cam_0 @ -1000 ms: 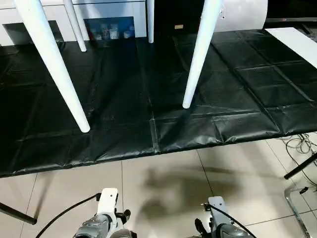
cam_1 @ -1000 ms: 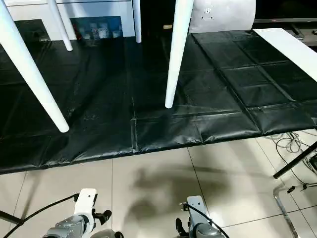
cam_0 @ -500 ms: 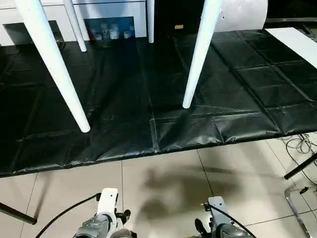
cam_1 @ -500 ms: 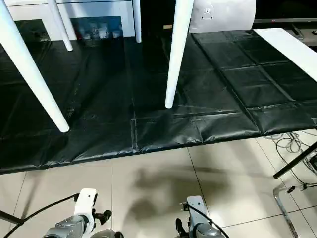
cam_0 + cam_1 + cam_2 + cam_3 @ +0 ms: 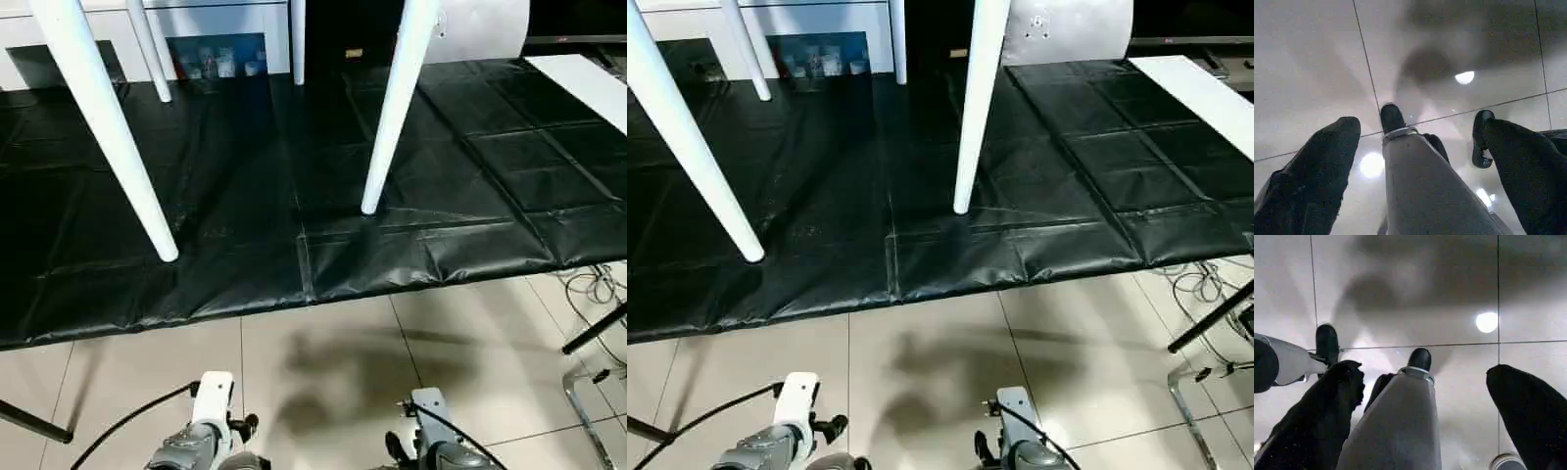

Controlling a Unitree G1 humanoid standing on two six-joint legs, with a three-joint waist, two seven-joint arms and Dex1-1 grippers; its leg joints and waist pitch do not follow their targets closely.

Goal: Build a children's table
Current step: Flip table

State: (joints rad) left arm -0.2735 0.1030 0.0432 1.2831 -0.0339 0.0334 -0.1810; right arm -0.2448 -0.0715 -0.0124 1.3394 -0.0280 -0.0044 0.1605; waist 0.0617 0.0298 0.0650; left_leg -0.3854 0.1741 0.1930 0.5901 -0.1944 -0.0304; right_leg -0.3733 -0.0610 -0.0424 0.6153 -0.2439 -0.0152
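Four white legs are being shown standing on the black-covered table: near left leg, near right leg, and two far legs. From this the children's table is being judged as upright and assembled, with its top above the frame's edge and not visible. The build step is being read as finished or nearly so; any next move is being judged to call for little more than a check that each leg is seated, which would need the arms raised from their low position.

In the head views, the silver forearms are being seen at the bottom edge over the tiled floor, well apart from the table. A white cabinet is sitting behind the black-covered table.

In the wrist views, what the head views are not giving is being supplied: the left gripper is being held spread with nothing between its black fingers, and the right gripper is likewise spread and empty, fingers pointing down at the tiles.
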